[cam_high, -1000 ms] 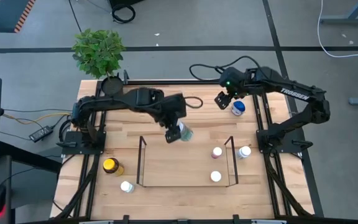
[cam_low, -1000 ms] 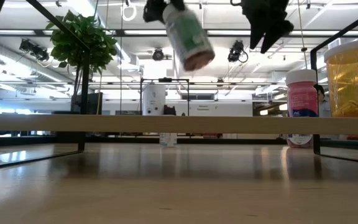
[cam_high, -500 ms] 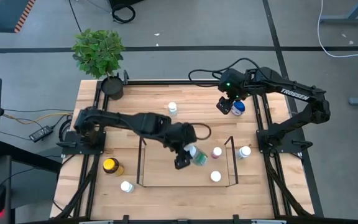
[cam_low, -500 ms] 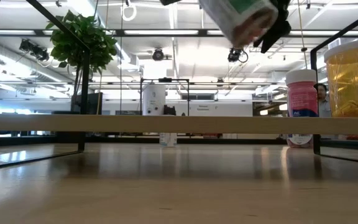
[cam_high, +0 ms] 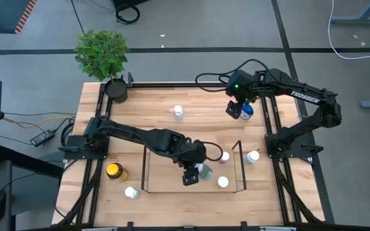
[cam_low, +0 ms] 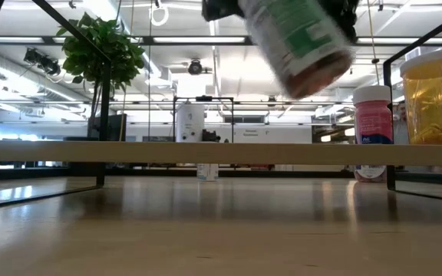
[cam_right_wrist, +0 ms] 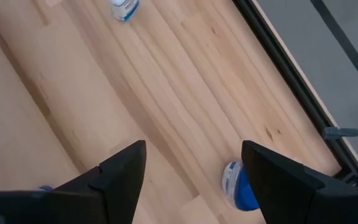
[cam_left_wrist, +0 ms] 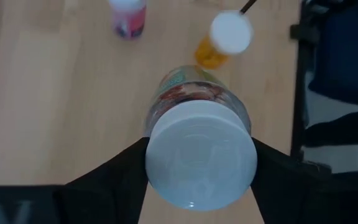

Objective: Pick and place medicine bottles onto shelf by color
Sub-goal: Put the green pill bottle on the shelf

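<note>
Overhead, the left hand [cam_high: 194, 173] reaches inside the black wire shelf [cam_high: 145, 168] at the worktop's [cam_high: 159, 112] near-centre, its fingers clamped on the sides of a white-capped, green-labelled bottle [cam_high: 203, 171]; low view shows that bottle [cam_low: 298, 42] tilted in mid-air, reddish-brown contents visible thru the clear wall, well above the wood. Left wrist view looks down on its white cap [cam_left_wrist: 201, 154] w/ a dark finger pressed against each side. Within the shelf's outline also stand a pink-capped bottle [cam_high: 224, 156] and a white-capped one [cam_high: 223, 182], the held bottle just beside & between them. The right hand [cam_high: 236, 109] hangs at the far right of the worktop, fingers spread apart and holding nothing, just beside a blue-capped bottle [cam_high: 246, 111]. Elsewhere: a white-capped bottle [cam_high: 178, 112] at far centre, another [cam_high: 253, 156] just outside the shelf's right end, another [cam_high: 130, 192] near the front left, and an amber yellow-lidded jar [cam_high: 114, 171] left of the shelf. Potted plant [cam_high: 102, 54] sits at the far left corner.
</note>
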Robot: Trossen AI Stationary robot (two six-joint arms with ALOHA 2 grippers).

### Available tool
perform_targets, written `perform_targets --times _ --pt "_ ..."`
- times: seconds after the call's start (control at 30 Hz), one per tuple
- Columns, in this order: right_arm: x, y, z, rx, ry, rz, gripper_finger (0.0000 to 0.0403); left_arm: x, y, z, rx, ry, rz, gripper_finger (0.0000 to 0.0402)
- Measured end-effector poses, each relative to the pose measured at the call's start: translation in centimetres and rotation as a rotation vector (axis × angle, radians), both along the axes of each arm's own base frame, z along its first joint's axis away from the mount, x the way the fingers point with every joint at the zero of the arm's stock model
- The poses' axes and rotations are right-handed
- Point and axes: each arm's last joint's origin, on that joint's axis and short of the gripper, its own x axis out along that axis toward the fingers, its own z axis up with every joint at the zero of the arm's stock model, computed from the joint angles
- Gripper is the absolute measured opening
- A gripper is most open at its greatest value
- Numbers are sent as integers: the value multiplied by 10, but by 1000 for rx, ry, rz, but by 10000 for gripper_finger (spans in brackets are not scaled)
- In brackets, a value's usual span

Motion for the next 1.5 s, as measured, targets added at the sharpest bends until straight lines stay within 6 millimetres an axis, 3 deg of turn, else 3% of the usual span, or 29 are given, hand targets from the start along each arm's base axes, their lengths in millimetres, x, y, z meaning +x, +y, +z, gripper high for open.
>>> perform_targets --times 0.2,0.4,1.1,1.5 --pt "0 -2 0 -9 -4 8 271 8 -5 -2 -32 -53 -50 248" --pt "0 -2 0 -11 -3 12 271 11 -10 -17 -33 13 -79 241" --pt "1 -2 1 -8 -15 -2 271 12 -23 -32 -25 59 -116 258" --pt "1 -2 1 -1 -21 -19 271 13 -20 -37 -10 86 -128 257"
